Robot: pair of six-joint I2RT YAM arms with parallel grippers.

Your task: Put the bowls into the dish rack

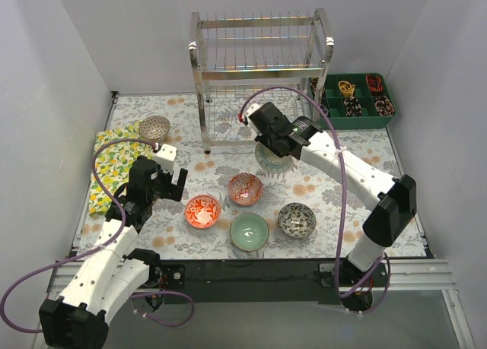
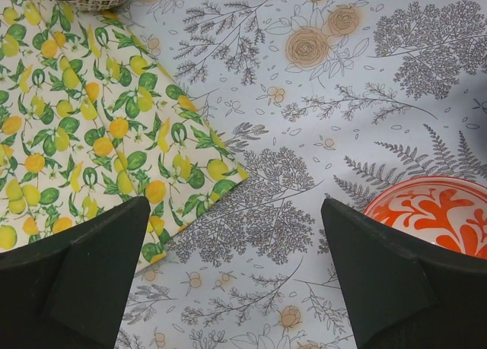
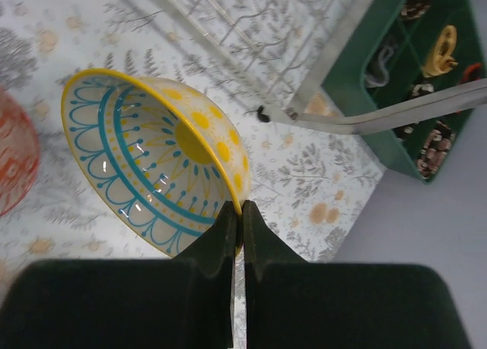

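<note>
The chrome dish rack (image 1: 259,68) stands at the back centre, with no bowl in it. My right gripper (image 1: 275,145) is shut on the rim of the yellow-centred teal-rimmed bowl (image 3: 152,159) and holds it tilted just in front of the rack's lower tier (image 3: 251,52); its jaws pinch the rim (image 3: 238,212). My left gripper (image 1: 169,178) is open and empty above the table, left of the orange-red bowl (image 1: 202,211), which also shows in the left wrist view (image 2: 434,216). The pink-red (image 1: 245,188), pale green (image 1: 249,231) and dark grey (image 1: 296,219) bowls sit at the front centre. The grey speckled bowl (image 1: 154,126) sits far left.
A lemon-print cloth (image 1: 114,166) lies at the left and shows under my left gripper (image 2: 76,121). A green compartment tray (image 1: 358,99) with small items stands right of the rack. White walls enclose the table.
</note>
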